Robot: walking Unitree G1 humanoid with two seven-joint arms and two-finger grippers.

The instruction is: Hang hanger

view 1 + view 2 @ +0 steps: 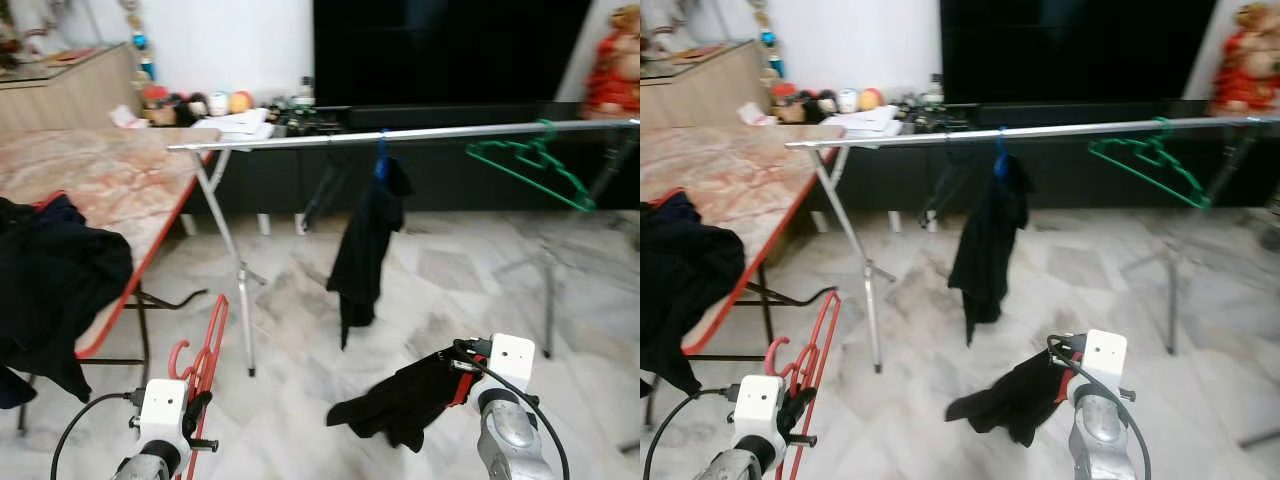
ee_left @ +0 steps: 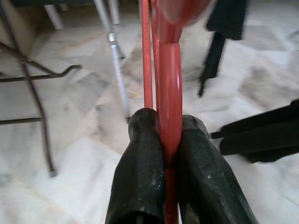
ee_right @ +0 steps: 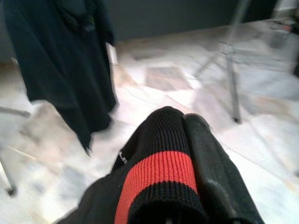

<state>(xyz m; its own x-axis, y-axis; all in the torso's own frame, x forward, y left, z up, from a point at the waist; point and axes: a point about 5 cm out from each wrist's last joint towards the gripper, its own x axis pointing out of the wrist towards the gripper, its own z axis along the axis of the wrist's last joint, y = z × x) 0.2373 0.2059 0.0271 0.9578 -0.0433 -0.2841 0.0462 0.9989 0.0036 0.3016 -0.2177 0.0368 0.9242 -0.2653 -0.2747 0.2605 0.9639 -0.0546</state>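
Red hanger (image 1: 205, 355) above marble floor (image 1: 420, 280)

Marble-pattern worktop (image 1: 110, 175) with red edge, dark clothes (image 1: 50, 280) heaped over its near edge. Black garment (image 1: 365, 250) hanging from blue hook mid-rail. Dark TV (image 1: 450, 50) behind, small toys (image 1: 195, 103) beyond worktop's far corner. Marble floor (image 1: 300, 300).

You're in a home living room, it seems: a large dark television (image 1: 450, 50) over marble-tiled floor (image 1: 440, 270), a clothes rail (image 1: 400, 135), a folding tabletop (image 1: 110, 175) with laundry (image 1: 50, 280).
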